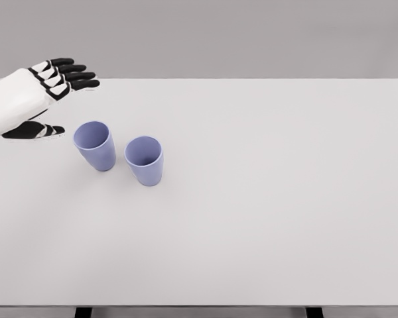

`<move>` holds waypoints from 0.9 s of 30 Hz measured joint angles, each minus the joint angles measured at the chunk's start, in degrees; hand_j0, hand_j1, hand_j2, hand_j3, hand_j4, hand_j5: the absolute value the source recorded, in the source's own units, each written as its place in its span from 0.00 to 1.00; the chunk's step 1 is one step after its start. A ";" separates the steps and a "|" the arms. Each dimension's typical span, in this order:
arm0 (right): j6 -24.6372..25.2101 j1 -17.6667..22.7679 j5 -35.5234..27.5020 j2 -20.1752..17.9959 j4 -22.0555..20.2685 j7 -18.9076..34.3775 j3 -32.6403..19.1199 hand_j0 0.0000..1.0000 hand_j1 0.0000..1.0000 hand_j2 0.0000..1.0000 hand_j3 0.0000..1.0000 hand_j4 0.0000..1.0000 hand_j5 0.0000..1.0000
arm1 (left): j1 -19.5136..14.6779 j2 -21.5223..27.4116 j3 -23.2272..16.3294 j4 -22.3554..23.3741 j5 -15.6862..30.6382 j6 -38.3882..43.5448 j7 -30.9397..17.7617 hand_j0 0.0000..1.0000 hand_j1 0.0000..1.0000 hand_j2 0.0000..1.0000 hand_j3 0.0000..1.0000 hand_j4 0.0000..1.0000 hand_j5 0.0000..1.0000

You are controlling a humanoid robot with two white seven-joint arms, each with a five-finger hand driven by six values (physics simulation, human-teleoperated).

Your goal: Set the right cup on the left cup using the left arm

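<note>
Two matching lavender-blue cups stood upright and open-mouthed on the left half of a white worktop (265,218), each tapering toward its base. The right cup (144,160) sat slightly nearer than the left cup (95,145), the pair just beside each other with a narrow gap between them. The left hand (33,96), white-shelled with black joints, came in from the far left edge and hovered to the left of the left cup, apart from it. Its fingers (69,74) were stretched out straight toward the right, the thumb spread below them, holding nothing.
</note>
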 measured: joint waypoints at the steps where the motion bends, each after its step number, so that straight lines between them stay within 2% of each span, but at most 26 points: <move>1: 0.00 0.00 0.00 0.00 0.00 0.00 0.00 1.00 1.00 1.00 1.00 1.00 1.00 | -0.88 0.29 -0.56 -0.20 0.01 0.00 -0.79 0.97 0.97 0.97 0.97 0.97 0.97; 4: 0.00 0.00 0.00 0.00 0.00 -0.01 0.01 1.00 1.00 1.00 1.00 1.00 1.00 | -2.37 0.92 -2.02 -0.51 0.71 0.00 -5.59 0.98 0.98 0.98 0.98 0.98 0.98; 5: 0.00 0.00 0.00 0.00 0.00 -0.02 0.01 1.00 1.00 1.00 1.00 1.00 1.00 | -4.04 1.05 -2.96 -0.56 1.83 0.00 -8.47 0.98 0.98 0.98 0.98 0.98 0.98; 8: 0.01 0.00 0.00 0.00 -0.01 0.00 0.01 1.00 1.00 1.00 1.00 1.00 1.00 | -13.53 1.57 -8.52 -0.64 8.24 -0.02 -17.65 0.99 0.99 0.99 0.99 0.99 0.99; 10: 0.01 0.00 0.00 0.00 0.00 0.00 0.01 1.00 1.00 1.00 1.00 1.00 1.00 | -17.49 2.98 -12.95 -0.67 14.07 -0.03 -20.52 1.00 1.00 1.00 1.00 1.00 1.00; 14: 0.00 0.00 0.00 0.00 0.00 0.00 0.00 1.00 1.00 1.00 1.00 1.00 1.00 | -21.45 4.69 -18.44 -0.73 21.31 -0.09 -22.77 1.00 1.00 1.00 1.00 1.00 1.00; 17: 0.00 0.00 0.00 0.00 0.00 0.00 0.00 1.00 1.00 1.00 1.00 1.00 1.00 | -27.58 5.78 -23.05 -0.72 26.19 0.42 -23.27 1.00 1.00 1.00 1.00 1.00 1.00; 19: 0.00 0.00 0.00 0.00 0.00 0.00 0.01 1.00 1.00 1.00 1.00 1.00 1.00 | -33.45 6.44 -27.93 -0.71 29.63 5.94 -23.45 1.00 1.00 1.00 1.00 1.00 1.00; 22: 0.01 0.00 0.00 0.00 0.00 0.00 0.01 1.00 1.00 1.00 1.00 1.00 1.00 | -38.48 5.60 -35.29 -0.70 33.39 17.77 -23.50 1.00 1.00 1.00 1.00 1.00 1.00; 24: 0.01 0.00 0.00 0.00 0.00 0.00 0.02 1.00 1.00 1.00 1.00 1.00 1.00 | -42.01 4.58 -40.12 -0.57 34.38 22.42 -23.52 1.00 1.00 1.00 1.00 1.00 1.00; 25: 0.02 0.00 0.00 0.00 0.00 -0.01 0.01 1.00 1.00 1.00 1.00 1.00 1.00 | -43.16 4.01 -42.15 -0.50 34.64 23.82 -23.53 1.00 1.00 1.00 1.00 1.00 1.00; 27: 0.01 0.00 0.00 0.00 0.00 0.00 0.01 1.00 1.00 1.00 1.00 1.00 1.00 | -43.33 2.81 -44.84 -0.46 34.87 25.49 -23.55 1.00 1.00 1.00 1.00 1.00 1.00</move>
